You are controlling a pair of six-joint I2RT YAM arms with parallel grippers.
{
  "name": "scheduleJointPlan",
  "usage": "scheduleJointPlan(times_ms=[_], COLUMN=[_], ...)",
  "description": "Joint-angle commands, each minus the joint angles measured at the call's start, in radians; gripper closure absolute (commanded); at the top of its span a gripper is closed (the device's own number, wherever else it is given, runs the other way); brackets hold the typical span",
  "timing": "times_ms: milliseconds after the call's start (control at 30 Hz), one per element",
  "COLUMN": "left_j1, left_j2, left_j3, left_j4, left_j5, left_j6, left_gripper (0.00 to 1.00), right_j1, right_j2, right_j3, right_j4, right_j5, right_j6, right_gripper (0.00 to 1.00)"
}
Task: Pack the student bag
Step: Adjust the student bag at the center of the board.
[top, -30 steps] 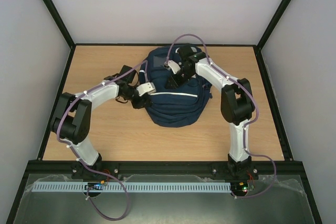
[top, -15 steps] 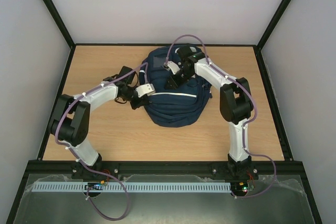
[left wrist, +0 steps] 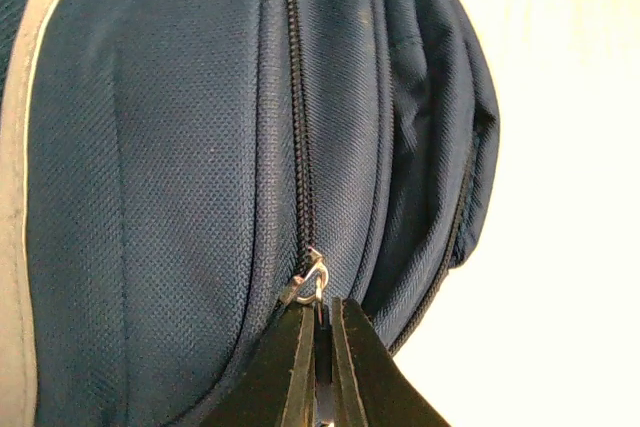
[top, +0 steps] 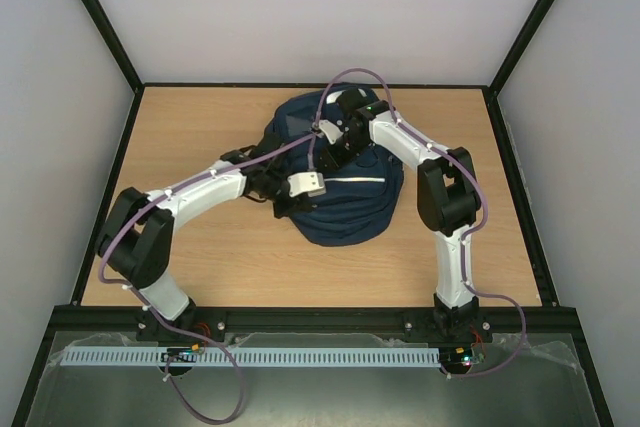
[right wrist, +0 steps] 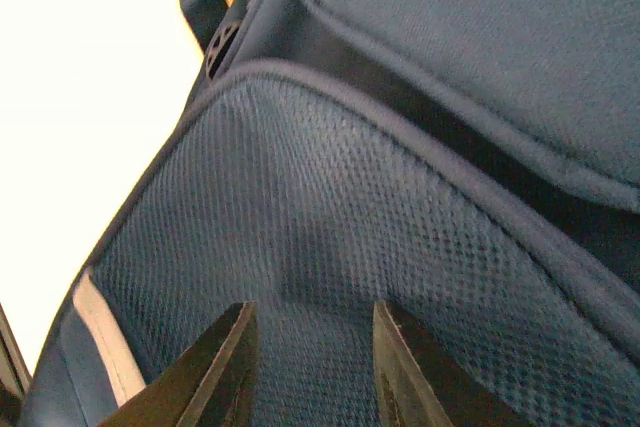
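The student bag (top: pixel 350 209), a navy backpack with white stripes, lies mid-table. My left gripper (top: pixel 287 209) is at its near-left edge. In the left wrist view this gripper (left wrist: pixel 322 309) is shut on the metal zipper pull (left wrist: pixel 312 282), at the near end of a closed zip (left wrist: pixel 298 127) on the bag (left wrist: pixel 150 177). My right gripper (top: pixel 328 155) rests on top of the bag. Its jaws (right wrist: pixel 312 322) stand partly apart, over the blue mesh panel (right wrist: pixel 330 217), with nothing held between them. A white stripe (right wrist: pixel 105 342) shows at the lower left.
The wooden table top (top: pixel 200 267) runs out around the bag to black frame rails (top: pixel 120 147) and grey walls on three sides. Both arms arch over the table from their bases at the near edge.
My left gripper has shut on the zipper pull and moved right along the bag's near edge. The bag has shifted slightly right. The right gripper has held its place.
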Motion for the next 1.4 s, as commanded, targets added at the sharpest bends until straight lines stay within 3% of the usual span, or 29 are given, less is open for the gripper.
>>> scheduleJointPlan(times_ms=[0, 367, 567, 733, 833, 1000, 1167, 1367], left_j1=[-0.104, -0.192, -0.143, -0.001, 0.095, 0.263, 0.364, 0.409], left_j2=[0.041, 0.140, 0.054, -0.037, -0.023, 0.180, 0.443, 0.652], left_j3=[0.069, 0.203, 0.190, 0.205, 0.251, 0.441, 0.649, 0.796], left_j4=[0.022, 0.065, -0.040, -0.146, -0.147, -0.114, -0.065, 0.012], left_j5=[0.104, 0.041, -0.018, 0.005, 0.006, 0.068, 0.140, 0.048], left_j6=[-0.051, -0.100, -0.024, 0.059, 0.022, -0.229, -0.514, -0.588], left_gripper=[0.98, 0.96, 0.71, 0.57, 0.51, 0.47, 0.47, 0.41], right_j1=[-0.010, -0.015, -0.052, -0.110, -0.143, -0.202, -0.243, -0.246], right_j2=[0.054, -0.001, -0.127, -0.247, -0.310, -0.385, -0.432, -0.457], right_j3=[-0.010, -0.018, 0.052, -0.037, -0.122, -0.236, -0.331, -0.452], right_j4=[-0.005, -0.017, -0.045, -0.040, -0.018, 0.007, -0.015, -0.022], right_j5=[0.088, 0.110, 0.089, 0.118, 0.198, 0.332, 0.364, 0.398], right_j6=[0.009, 0.000, 0.010, 0.009, 0.015, 0.021, -0.007, -0.048], right_gripper=[0.66, 0.66, 0.62, 0.49, 0.42, 0.30, 0.22, 0.18])
